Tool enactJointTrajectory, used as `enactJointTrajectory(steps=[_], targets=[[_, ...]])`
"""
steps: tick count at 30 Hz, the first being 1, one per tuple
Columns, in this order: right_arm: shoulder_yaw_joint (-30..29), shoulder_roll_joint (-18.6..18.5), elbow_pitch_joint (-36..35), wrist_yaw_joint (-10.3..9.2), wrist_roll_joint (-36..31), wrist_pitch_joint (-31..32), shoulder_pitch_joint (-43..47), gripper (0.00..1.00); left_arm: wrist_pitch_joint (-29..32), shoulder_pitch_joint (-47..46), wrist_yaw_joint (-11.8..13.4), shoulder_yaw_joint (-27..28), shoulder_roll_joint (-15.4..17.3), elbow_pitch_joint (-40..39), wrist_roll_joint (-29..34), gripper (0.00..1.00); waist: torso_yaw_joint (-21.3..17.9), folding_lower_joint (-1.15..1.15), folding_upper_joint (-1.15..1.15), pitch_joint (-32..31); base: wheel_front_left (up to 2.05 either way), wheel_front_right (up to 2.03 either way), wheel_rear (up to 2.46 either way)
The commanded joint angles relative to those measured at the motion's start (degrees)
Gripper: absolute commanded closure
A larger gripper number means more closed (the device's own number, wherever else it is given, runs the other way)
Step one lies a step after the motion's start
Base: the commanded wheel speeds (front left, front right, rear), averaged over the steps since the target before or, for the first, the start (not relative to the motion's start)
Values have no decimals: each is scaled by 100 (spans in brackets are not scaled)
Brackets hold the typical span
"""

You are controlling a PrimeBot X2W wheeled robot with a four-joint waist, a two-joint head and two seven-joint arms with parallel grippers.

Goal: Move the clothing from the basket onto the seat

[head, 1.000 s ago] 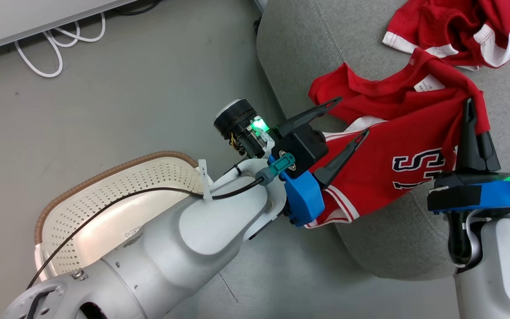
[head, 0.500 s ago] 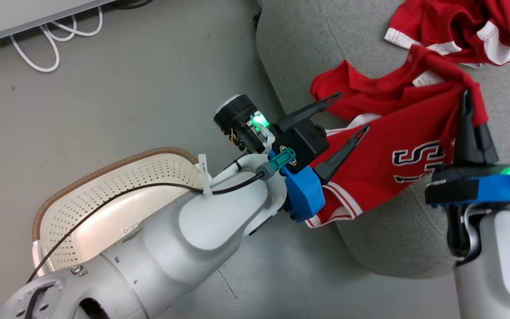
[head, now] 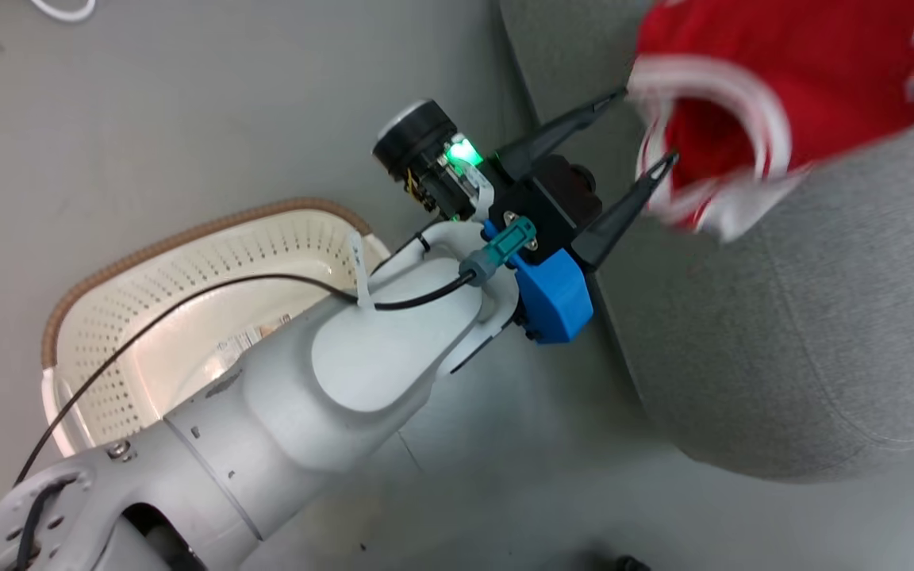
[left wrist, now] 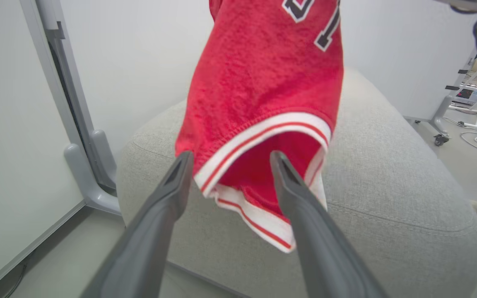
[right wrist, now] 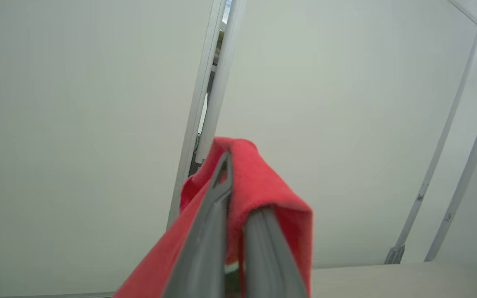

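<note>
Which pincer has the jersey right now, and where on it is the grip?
The right pincer is shut on the jersey, pinching a bunched fold of its red fabric. The left pincer is open, holding nothing.

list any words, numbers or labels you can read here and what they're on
Nothing reads in full.
jersey: white black-edged characters, cut off at the top of the left wrist view and blurred in the head view; unreadable.
basket: a small label on its inner floor, too small to read.
</note>
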Motion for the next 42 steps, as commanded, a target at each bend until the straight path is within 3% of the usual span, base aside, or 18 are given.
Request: enactJointTrajectory(steps=[1,10,17,20,25,34,39,40,41,42], targets=[[-102,-140,-61,-4,57,0,-202,100,-16,-116,15,35,47,5,41,0,75,-1,0,314,0,0,0],[-1174,-1414,264,-4,369,1,-1391,100,-15,-477,67,98,254,-31,347,0,34,-1,0,1147,0,0,0],[-1697,-2067,1094,-3,222,0,-1416,100,4,-673,39,45,267,-42,471,0,50,-1,0,1528,0,0,0],[-1783,-2069,1442,-3,122,1,-1261,100,9,-749,27,24,245,-50,489,0,79,-1,0,1657,0,0,0],[-1779,-1764,1765,-3,-3,1,-1073,100,7,-780,24,-13,240,-40,523,0,102,-1,0,1789,0,0,0],[-1682,-1067,2029,-4,-254,1,-567,100,4,-824,22,-69,198,-12,517,0,175,-1,0,1844,0,0,0],[-1723,-891,2041,-4,-226,1,-364,100,3,-802,39,-89,194,12,497,0,170,-1,0,1792,0,0,0],[-1753,-884,2004,-4,-202,1,-330,60,2,-786,38,-93,198,16,493,0,166,-1,0,1766,0,0,0],[-1774,-876,1970,-4,-201,1,-276,0,1,-761,36,-95,203,19,482,0,159,-1,0,1728,0,0,0],[-1805,-867,1932,-4,-185,1,-219,0,0,-736,35,-95,204,23,476,0,156,-1,0,1684,0,0,0]])
